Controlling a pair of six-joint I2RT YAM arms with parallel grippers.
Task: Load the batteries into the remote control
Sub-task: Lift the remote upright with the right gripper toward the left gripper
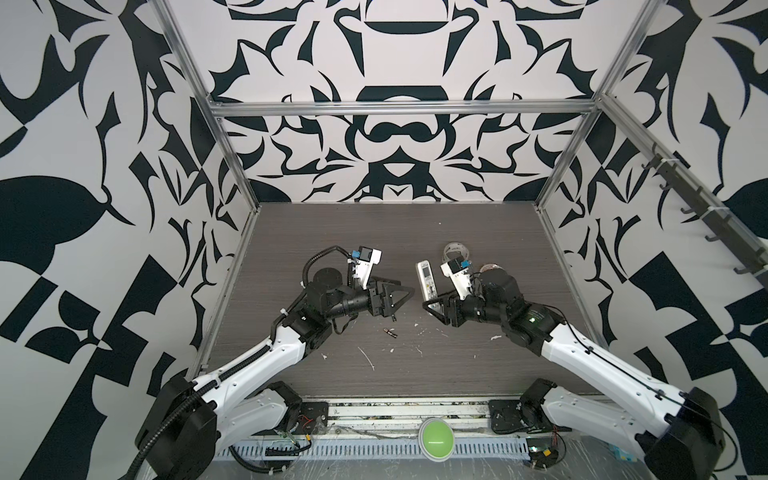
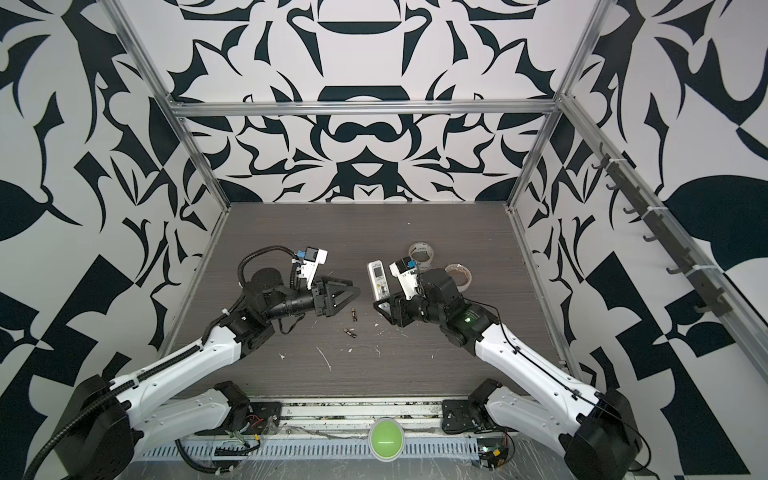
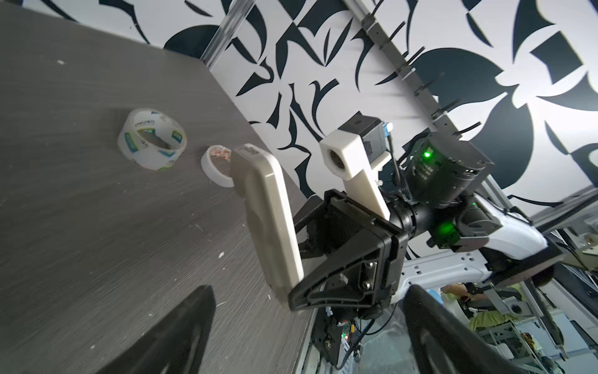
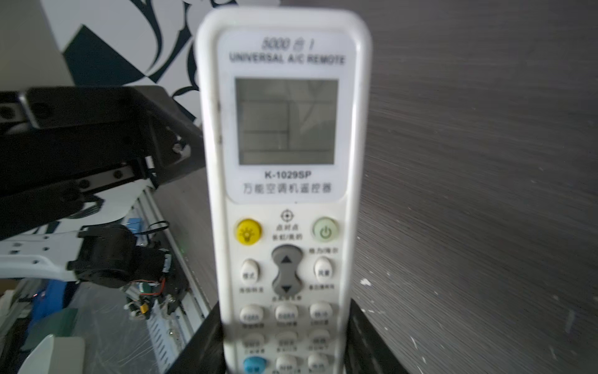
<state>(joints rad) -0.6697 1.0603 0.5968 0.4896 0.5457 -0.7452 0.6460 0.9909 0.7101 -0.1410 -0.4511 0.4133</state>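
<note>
Remote control fills the right wrist view: white handset, button face to that camera, grey screen blank, one yellow and one green button just below the screen. Right gripper is clamped across the remote's button end, a finger on each long edge. The screen end sticks out free past the fingers. The handset looks lifted off the table, but contact at its low end cannot be made out. Left gripper sits on the remote's pale-back side, level with the held end, near but apart. Left wrist view shows its fingers spread wide, nothing between them. Near battery lies on the table just off the remote's held end, toward the left gripper: dark, gold-tipped. Far battery lies just past it, a little further from the remote; neither touches the handset. Printed tape roll stands beyond the remote's screen end. Small tape roll is on the same side, partly hidden behind the handset in the left wrist view. White flecks are scattered over the table beyond the remote's held end. Green dome button is well apart from the remote, further out the same way.
</note>
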